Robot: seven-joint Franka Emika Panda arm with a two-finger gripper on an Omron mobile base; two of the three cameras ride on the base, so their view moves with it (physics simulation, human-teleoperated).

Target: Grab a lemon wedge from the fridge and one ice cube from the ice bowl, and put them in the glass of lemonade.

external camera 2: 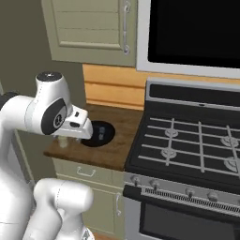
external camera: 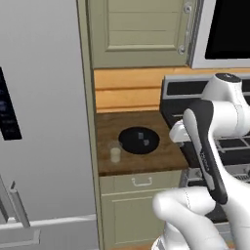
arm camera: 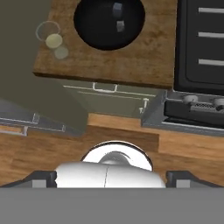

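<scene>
0 of the 2 items are in my small clear glass of lemonade; the end effector hangs spread and empty, and the tall grey fridge is shut.

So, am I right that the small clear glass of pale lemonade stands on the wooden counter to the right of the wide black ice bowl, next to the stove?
Not quite: the small clear glass of pale lemonade stands on the wooden counter to the left of the wide black ice bowl, on the grey fridge side, away from the stove. The left base view shows it.

Wooden counter with ice bowl, glass of lemonade
</scene>
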